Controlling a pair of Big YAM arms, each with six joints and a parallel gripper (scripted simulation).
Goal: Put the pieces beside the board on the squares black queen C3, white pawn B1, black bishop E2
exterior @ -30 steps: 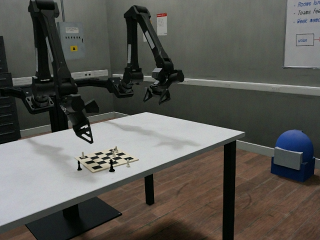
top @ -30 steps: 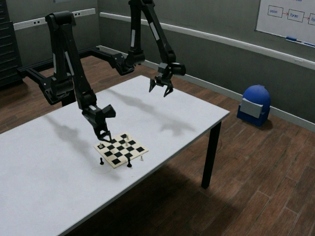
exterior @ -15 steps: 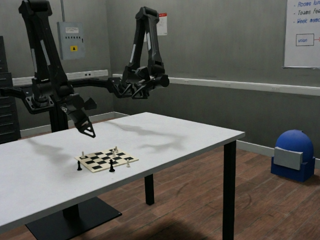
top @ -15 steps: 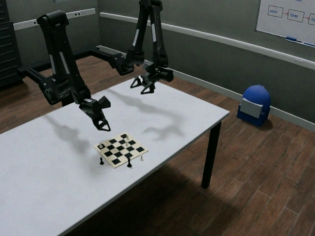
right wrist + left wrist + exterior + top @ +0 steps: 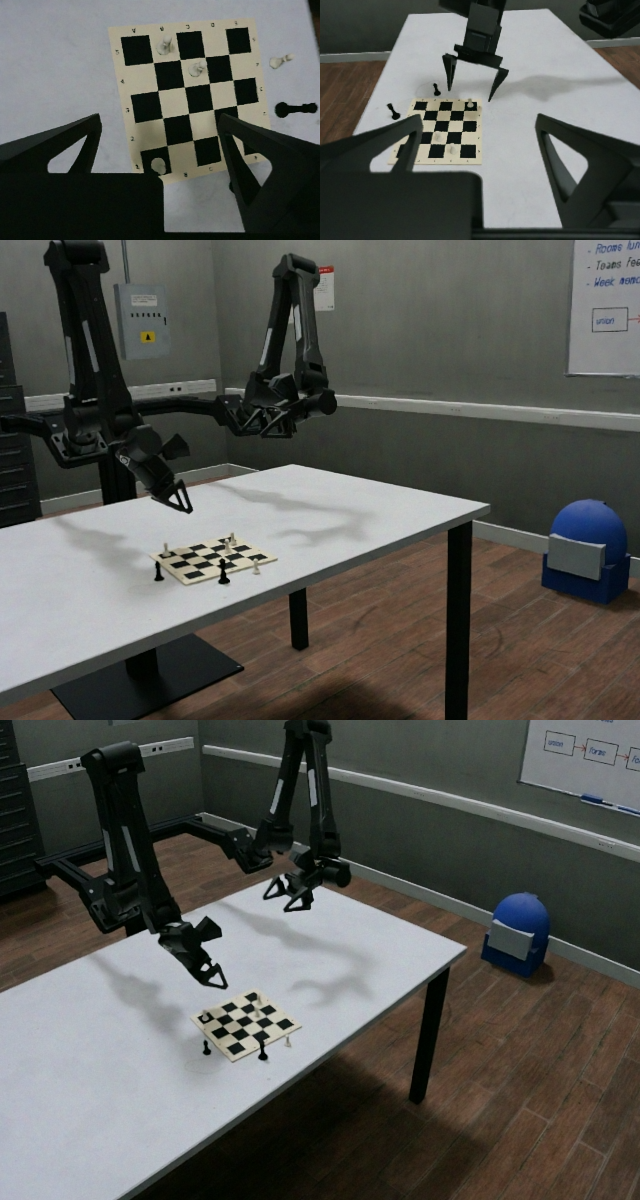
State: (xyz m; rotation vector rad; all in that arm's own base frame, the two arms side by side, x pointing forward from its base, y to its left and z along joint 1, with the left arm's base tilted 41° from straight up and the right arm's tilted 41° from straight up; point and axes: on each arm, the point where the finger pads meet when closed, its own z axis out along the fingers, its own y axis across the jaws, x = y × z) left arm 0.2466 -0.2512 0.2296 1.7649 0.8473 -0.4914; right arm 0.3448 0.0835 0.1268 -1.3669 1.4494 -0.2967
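Top: table edge (image 5: 289, 1085) near the white pawn (image 5: 287, 1041).

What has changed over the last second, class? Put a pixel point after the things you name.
The right gripper (image 5: 222, 987) (image 5: 190, 512) (image 5: 468, 96) (image 5: 159, 120) rose back from the board (image 5: 230, 1056) (image 5: 186, 581) (image 5: 480, 130) (image 5: 116, 60); the left gripper (image 5: 275, 904) (image 5: 250, 435) (image 5: 479, 120) drew back towards its base. Nothing was grasped or released. Board and pieces stayed put.
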